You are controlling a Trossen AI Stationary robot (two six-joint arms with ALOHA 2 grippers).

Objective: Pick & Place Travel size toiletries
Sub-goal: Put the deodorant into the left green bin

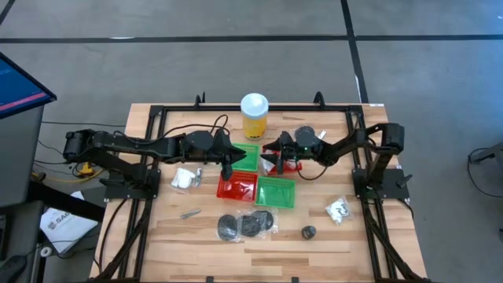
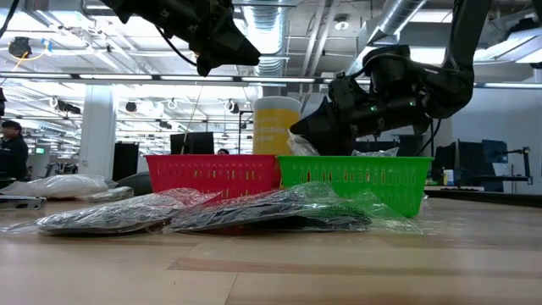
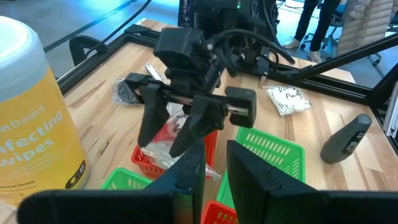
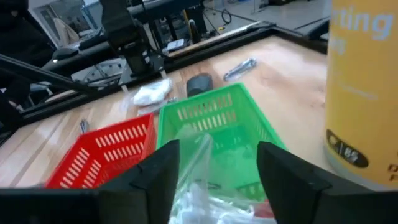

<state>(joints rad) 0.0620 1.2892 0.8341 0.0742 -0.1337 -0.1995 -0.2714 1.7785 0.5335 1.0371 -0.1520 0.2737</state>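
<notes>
Wooden slats form the table [image 1: 196,236], with 4 mesh baskets clustered at its centre. At roughly 1 o'clock from the cluster, the right gripper [image 4: 214,165] hangs over a red basket [image 1: 289,159], fingers spread wide, a clear crinkly packet [image 4: 205,193] between them; whether it is gripped I cannot tell. At 10 o'clock the left gripper [image 3: 214,165] hovers with fingers nearly together, nothing in them. Other bagged toiletries [image 1: 247,225] lie at 6 o'clock. A yellow wipes tub [image 1: 254,116] stands at 12.
</notes>
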